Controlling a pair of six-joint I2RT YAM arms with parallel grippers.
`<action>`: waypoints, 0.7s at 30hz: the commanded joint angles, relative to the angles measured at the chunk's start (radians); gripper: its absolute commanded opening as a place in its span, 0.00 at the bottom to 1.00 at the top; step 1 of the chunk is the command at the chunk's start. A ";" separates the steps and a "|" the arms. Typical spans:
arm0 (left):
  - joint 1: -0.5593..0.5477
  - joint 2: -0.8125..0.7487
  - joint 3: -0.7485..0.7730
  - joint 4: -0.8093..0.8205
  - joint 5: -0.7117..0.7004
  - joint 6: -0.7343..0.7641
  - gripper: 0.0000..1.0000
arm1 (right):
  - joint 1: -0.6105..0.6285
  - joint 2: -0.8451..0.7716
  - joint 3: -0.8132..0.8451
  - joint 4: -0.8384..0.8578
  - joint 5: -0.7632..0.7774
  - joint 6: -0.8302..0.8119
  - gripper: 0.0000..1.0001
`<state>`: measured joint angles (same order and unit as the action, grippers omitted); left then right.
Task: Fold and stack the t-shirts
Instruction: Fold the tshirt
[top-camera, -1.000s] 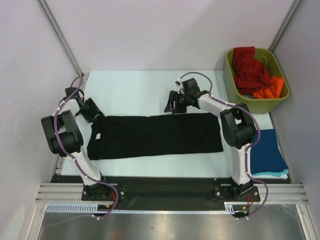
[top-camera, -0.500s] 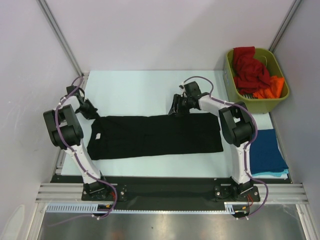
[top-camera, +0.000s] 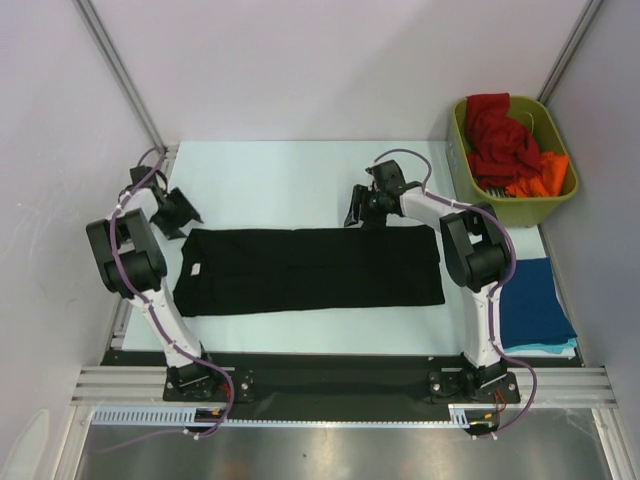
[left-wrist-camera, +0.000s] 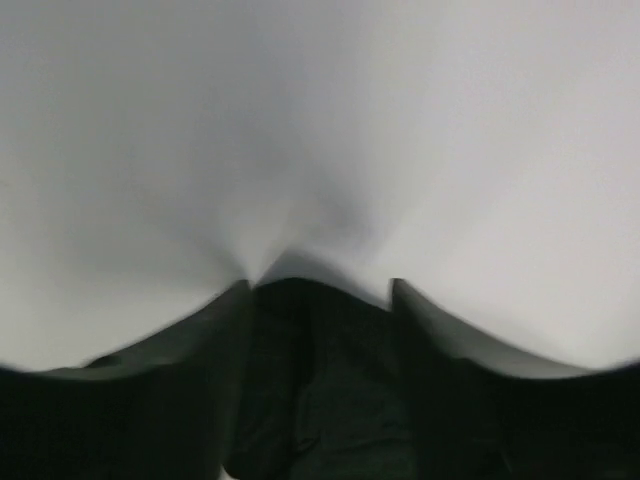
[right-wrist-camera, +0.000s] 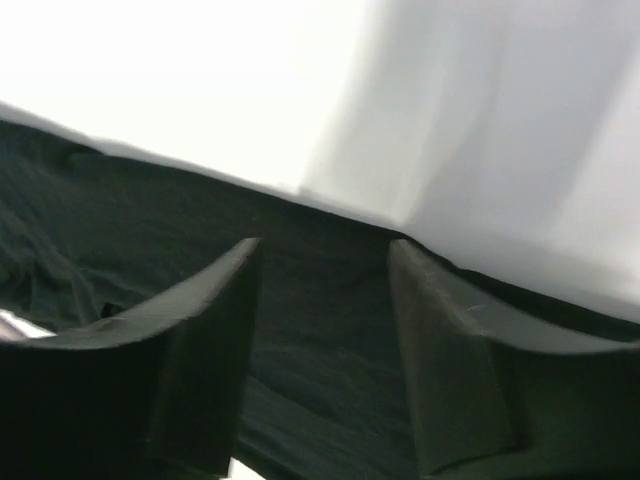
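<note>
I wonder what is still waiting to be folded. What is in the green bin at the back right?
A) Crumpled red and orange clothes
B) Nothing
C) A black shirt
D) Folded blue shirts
A: the green bin holds a crumpled red shirt and an orange one. The black shirt lies spread flat outside it, and the blue ones are stacked outside it too.

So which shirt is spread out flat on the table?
The black t-shirt, laid out in the middle. The red shirt and orange shirt are bunched in the green bin; the dark blue one sits folded at the right.
</note>
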<state>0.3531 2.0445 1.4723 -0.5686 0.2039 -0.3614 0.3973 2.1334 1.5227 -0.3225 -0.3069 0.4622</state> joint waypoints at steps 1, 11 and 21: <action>0.009 -0.150 -0.050 0.019 -0.058 -0.033 0.72 | 0.000 0.010 0.050 -0.117 0.138 -0.063 0.64; 0.009 -0.757 -0.476 -0.059 -0.166 -0.128 0.74 | 0.112 -0.139 0.168 -0.305 0.098 -0.031 0.77; -0.003 -0.863 -0.731 -0.013 0.135 -0.183 0.79 | 0.343 -0.167 -0.133 0.253 -0.351 0.459 0.77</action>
<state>0.3553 1.1889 0.7250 -0.5991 0.2478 -0.5175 0.7021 1.9816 1.4734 -0.2855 -0.5125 0.6907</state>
